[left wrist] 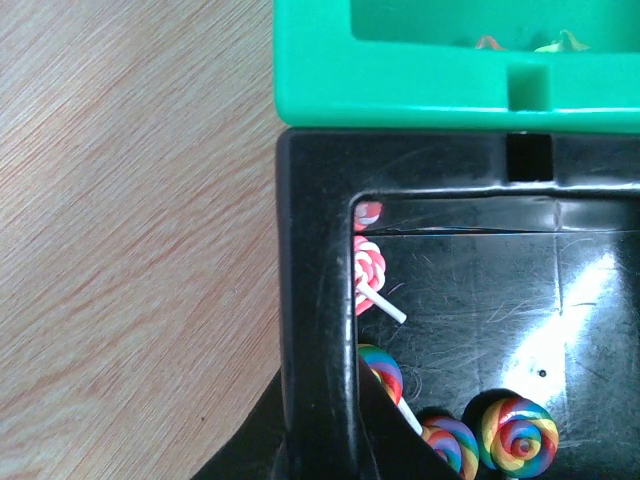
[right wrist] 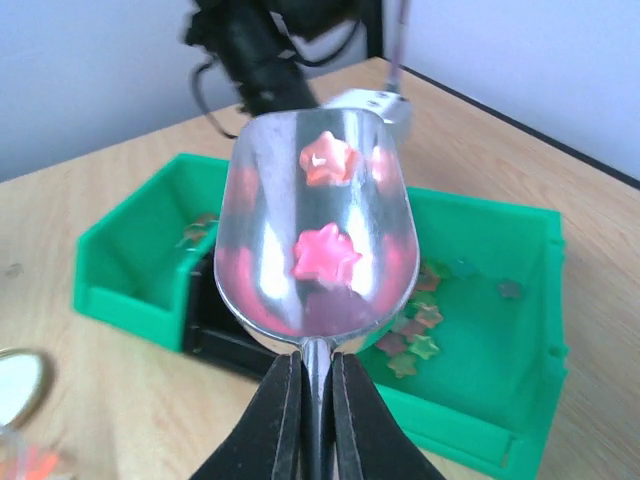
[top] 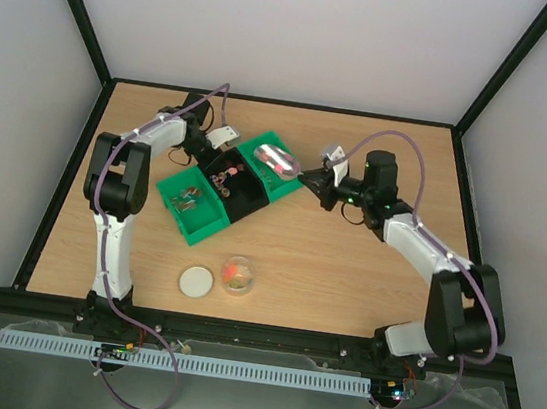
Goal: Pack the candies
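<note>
Right gripper (right wrist: 311, 400) clenched on the handle of the scoop (right wrist: 320, 180), two star candies (right wrist: 325, 252) aboard.
It hovers over the green bin (right wrist: 545, 300) (more candies lie there). Next, I judge: carry level to the open jar (top: 238, 274), then tip. Left gripper (left wrist: 320, 440) pinches the black bin (left wrist: 310, 250), which crowds that path.

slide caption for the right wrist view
Right gripper holds a metal scoop carrying two star candies above a green bin.
</note>
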Action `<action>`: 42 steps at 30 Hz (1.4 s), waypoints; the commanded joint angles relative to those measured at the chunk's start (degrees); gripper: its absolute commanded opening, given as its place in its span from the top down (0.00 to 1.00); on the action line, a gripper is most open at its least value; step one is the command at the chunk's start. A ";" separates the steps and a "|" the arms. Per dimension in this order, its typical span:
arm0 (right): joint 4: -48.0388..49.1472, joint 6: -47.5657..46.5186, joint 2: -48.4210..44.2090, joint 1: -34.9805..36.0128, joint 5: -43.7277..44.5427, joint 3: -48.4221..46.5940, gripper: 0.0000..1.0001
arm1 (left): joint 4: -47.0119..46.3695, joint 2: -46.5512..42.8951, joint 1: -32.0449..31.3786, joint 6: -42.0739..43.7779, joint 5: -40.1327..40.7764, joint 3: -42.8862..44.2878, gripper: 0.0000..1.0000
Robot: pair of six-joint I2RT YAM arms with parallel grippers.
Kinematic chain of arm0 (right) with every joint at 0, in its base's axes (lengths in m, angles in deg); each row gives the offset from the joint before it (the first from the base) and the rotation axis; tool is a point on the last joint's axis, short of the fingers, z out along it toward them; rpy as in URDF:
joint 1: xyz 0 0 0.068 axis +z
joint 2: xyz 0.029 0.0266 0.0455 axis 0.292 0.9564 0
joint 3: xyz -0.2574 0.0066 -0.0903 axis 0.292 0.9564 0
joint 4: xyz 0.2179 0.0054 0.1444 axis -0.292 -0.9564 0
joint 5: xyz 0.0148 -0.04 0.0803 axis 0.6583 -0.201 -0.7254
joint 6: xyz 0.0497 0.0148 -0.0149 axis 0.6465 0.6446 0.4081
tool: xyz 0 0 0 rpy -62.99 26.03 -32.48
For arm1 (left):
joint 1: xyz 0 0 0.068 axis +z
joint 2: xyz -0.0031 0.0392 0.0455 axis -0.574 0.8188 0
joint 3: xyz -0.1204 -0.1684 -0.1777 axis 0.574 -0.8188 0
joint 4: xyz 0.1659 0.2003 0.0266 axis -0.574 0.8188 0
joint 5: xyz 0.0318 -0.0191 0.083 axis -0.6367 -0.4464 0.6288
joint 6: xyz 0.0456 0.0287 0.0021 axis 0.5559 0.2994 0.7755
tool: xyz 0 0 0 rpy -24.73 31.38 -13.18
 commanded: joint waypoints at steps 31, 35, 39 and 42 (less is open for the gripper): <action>-76.57 -59.56 -4.50 14.27 4.26 -15.32 0.99 | 0.97 1.11 0.38 -1.26 -0.37 -0.64 0.98; -78.07 -55.79 -2.07 17.83 8.72 -18.47 0.99 | 0.93 1.25 0.36 -1.44 -0.27 -0.68 0.98; -78.68 -53.67 -1.02 20.39 11.99 -19.90 0.99 | 0.71 1.23 0.40 -1.63 -0.42 -0.87 0.98; -79.01 -52.07 0.11 21.53 13.90 -21.26 0.99 | 0.56 1.28 0.38 -1.63 -0.24 -0.90 0.98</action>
